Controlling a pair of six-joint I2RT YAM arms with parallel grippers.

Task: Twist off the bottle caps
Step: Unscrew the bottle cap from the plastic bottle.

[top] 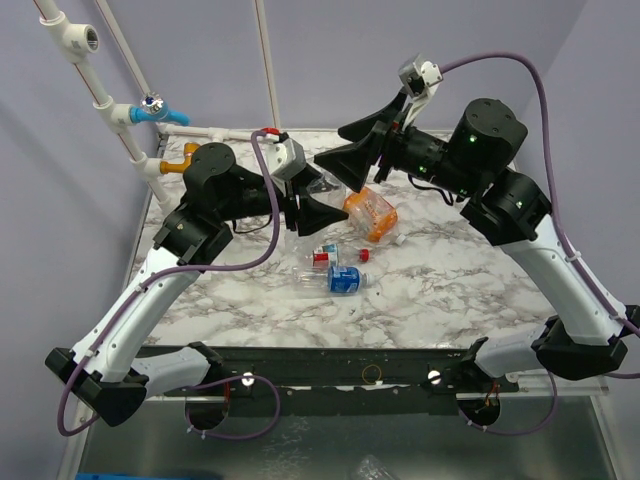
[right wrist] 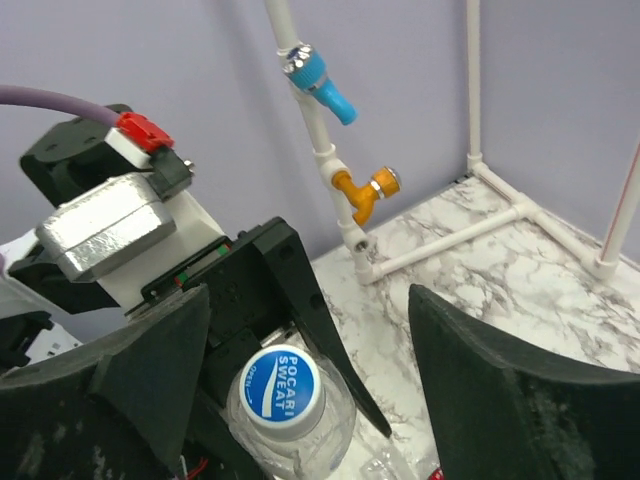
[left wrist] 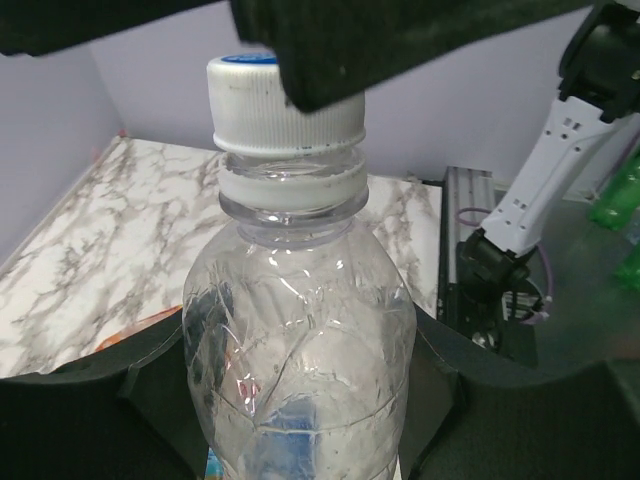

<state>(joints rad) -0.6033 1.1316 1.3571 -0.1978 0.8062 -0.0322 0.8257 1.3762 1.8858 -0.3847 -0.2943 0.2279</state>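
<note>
Top external view, from the left: the left arm's fingers (top: 318, 210) grip the plain bottle (top: 325, 185) around its body and hold it clear of the tabletop (top: 450, 290), over the far middle. In the left wrist view the bottle (left wrist: 300, 340) is clear, thin-walled and crumpled, and looks empty. A ribbed white collar sits below its blue-and-white cap (left wrist: 285, 105), which is still screwed on. The bottle's long axis runs from the left fingers (left wrist: 90, 400) toward the right arm, cap end leading.

In the right wrist view the cap (right wrist: 283, 395) shows a blue top printed POCARI SWEAT. The right arm's fingers (right wrist: 500, 400) stand wide apart astride it, and the cap sits nearer the one on the left of that view.

On the tabletop below lie the red-labelled bottle (top: 322, 255) and, just nearer, the blue-labelled bottle (top: 335, 282). The latter is on its side, long axis left to right, with the label toward the right. A red cap (top: 364, 254) is on the right end of the red-labelled one. Farther right and farther back, the squat orange bottle (top: 370, 215) lies with its axis running far-left to near-right. I cannot tell what it contains.
</note>
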